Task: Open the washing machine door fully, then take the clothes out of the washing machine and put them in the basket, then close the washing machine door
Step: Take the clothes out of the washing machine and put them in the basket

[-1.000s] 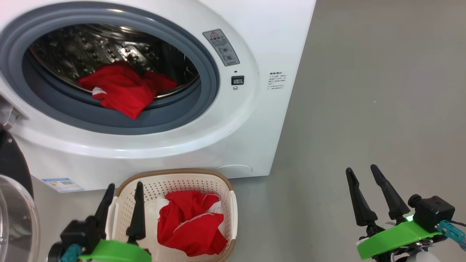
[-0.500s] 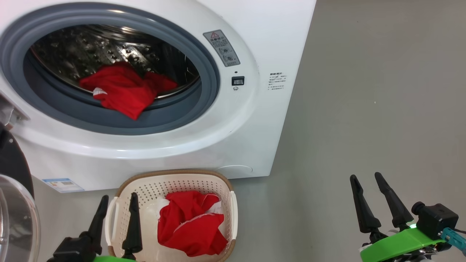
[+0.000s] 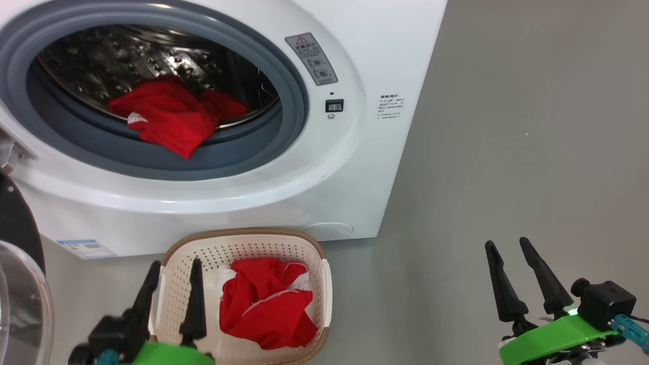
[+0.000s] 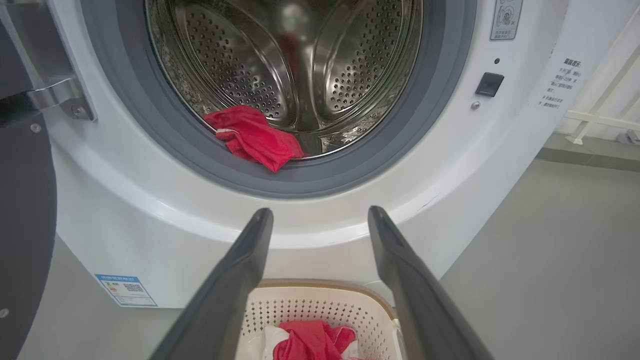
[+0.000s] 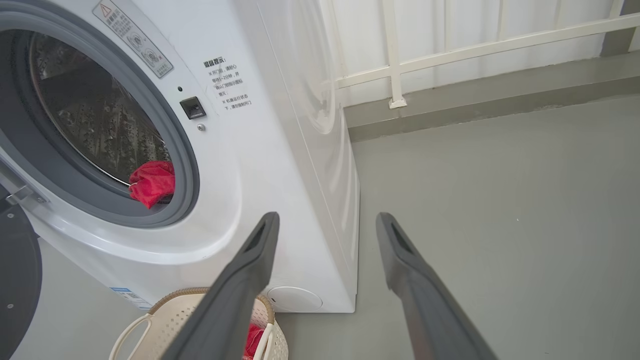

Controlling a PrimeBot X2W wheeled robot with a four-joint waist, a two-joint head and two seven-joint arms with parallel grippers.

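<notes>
Against the picture of half a second before, the whole head view has shifted a little (the camera moved, not the machine). The left gripper point(image 3: 175, 262) stands about as high against the basket as it did then. The right gripper point(image 3: 505, 242) is almost where it was, and the clothes have not changed place.

The small cream-white perforated plastic basket point(image 3: 243, 234) with a brown woven-look rim stands on the floor just in front of the big white front-loading washing machine point(image 3: 355, 167). In it lies one crumpled bright red soft garment point(image 3: 263, 304), with a little white showing at its left side. The perforated steel drum point(image 3: 127, 56) holds a second red garment point(image 3: 172, 114) with a small white label. It lies at the front of the drum and hangs over the lip onto the grey rubber ring point(image 3: 284, 132).

The large round door with glossy black rim and clear glass bowl point(image 3: 17, 218) is swung open at the left edge of the head view, close beside the left arm. The left gripper hangs over the near left part of the basket, its two dark fingers apart and empty. The right gripper is well to the right, over the bare grey floor point(image 3: 507, 126), fingers also apart and empty. A small blue sticker point(image 3: 81, 248) sits at the machine's lower left corner. A white railing point(image 5: 450, 55) runs behind the machine in the right wrist view.
</notes>
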